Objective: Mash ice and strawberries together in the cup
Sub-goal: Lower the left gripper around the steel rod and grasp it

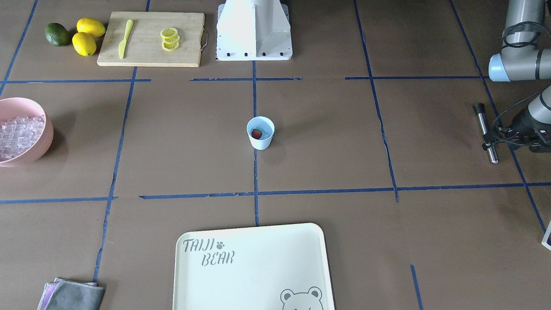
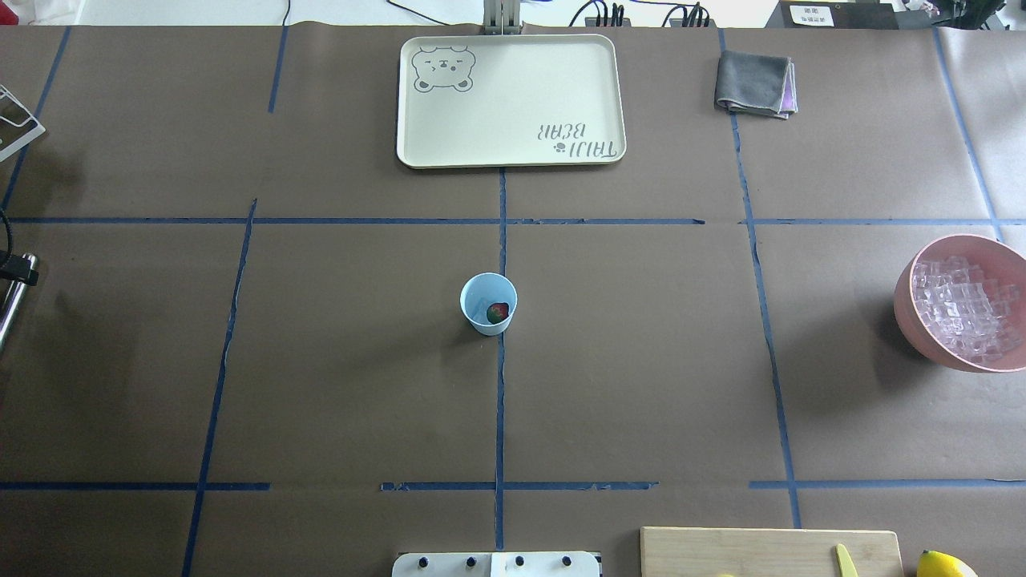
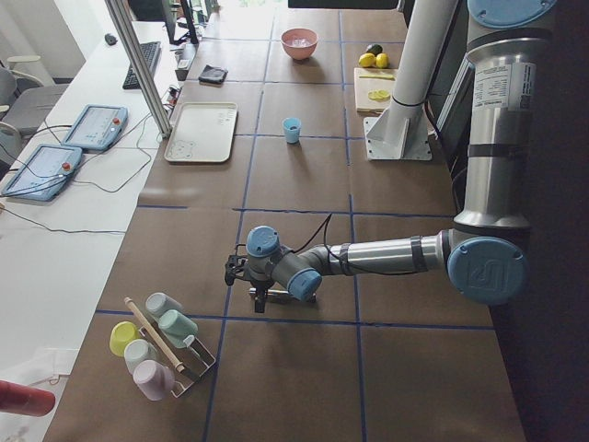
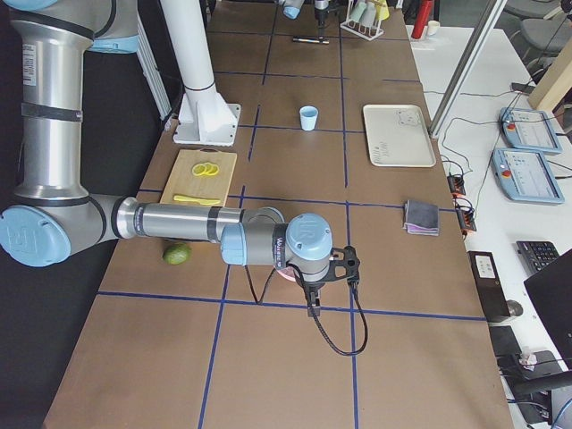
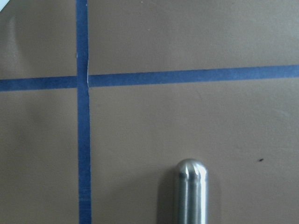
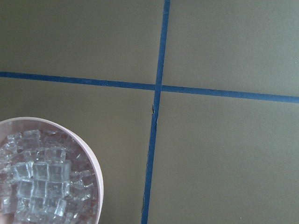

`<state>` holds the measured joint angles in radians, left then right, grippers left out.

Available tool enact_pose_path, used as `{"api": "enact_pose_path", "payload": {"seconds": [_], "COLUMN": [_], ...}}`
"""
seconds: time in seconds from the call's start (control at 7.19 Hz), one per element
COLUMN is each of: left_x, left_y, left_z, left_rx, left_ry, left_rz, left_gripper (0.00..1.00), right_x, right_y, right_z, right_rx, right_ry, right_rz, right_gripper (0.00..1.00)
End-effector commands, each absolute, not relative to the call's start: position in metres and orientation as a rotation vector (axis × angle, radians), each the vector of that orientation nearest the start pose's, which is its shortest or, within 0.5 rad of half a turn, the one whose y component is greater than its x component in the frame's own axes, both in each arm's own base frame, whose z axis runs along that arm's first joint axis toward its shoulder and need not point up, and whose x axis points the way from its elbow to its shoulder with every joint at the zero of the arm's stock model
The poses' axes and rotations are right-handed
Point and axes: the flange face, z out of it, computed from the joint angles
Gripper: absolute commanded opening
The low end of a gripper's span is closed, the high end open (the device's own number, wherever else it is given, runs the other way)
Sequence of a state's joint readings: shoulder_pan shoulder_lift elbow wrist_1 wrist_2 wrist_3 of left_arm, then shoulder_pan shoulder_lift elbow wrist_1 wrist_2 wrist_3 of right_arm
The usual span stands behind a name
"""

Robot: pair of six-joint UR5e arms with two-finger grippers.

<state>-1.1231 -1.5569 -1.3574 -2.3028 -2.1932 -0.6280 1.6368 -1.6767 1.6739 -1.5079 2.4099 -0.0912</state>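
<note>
We see the left gripper (image 1: 490,137) open beside a steel rod (image 1: 481,118) near the table's left end, we cannot tell how the right gripper (image 4: 315,295) stands beside the pink bowl (image 1: 42,150) of ice (image 1: 19,133), and the strawberry (image 1: 256,134) lies inside the cup (image 1: 260,144) at the table's centre, well apart from both.

The only legible wording is "TAIJI BEAR" (image 1: 209,252), printed in grey slanted capitals on the pale cream tray (image 1: 258,280), with a small paw print after "TAIJI" and a drawn bear face in the opposite corner. The overhead view shows the same words upside down. A white sticker (image 3: 502,85) on the near arm's upright segment carries print too small to read.
</note>
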Motion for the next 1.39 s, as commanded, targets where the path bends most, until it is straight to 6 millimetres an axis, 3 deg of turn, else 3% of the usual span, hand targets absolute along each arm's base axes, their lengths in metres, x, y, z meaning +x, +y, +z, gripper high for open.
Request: {"api": "enact_pose_path", "payload": {"seconds": [0.0, 0.42, 0.56, 0.7, 0.97, 1.11, 1.25], "left_x": [0.164, 0.164, 0.163, 0.161, 0.162, 0.161, 0.159], "left_y": [-0.482, -0.480, -0.478, -0.474, -0.468, -0.466, -0.470], "left_z": [0.698, 0.706, 0.708, 0.713, 0.708, 0.696, 0.678], "left_rx": [0.099, 0.095, 0.100, 0.116, 0.134, 0.119, 0.139], "left_ry": [0.777, 0.776, 0.778, 0.784, 0.857, 0.915, 0.934], "left_rz": [0.009, 0.011, 0.014, 0.028, 0.065, 0.083, 0.088], "left_gripper": [1.00, 1.00, 0.83, 0.47, 0.07, 0.01, 0.00], "right_x": [0.089, 0.089, 0.089, 0.089, 0.089, 0.090, 0.089], "right_y": [-0.446, -0.446, -0.447, -0.447, -0.447, -0.447, -0.447], "right_z": [0.648, 0.648, 0.646, 0.646, 0.645, 0.645, 0.646], "right_rx": [0.120, 0.120, 0.124, 0.124, 0.125, 0.125, 0.123], "right_ry": [-0.832, -0.832, -0.832, -0.832, -0.832, -0.832, -0.832], "right_rz": [-0.048, -0.048, -0.050, -0.050, -0.049, -0.048, -0.049], "right_gripper": [0.99, 0.99, 0.99, 0.99, 0.99, 0.99, 0.99]}}
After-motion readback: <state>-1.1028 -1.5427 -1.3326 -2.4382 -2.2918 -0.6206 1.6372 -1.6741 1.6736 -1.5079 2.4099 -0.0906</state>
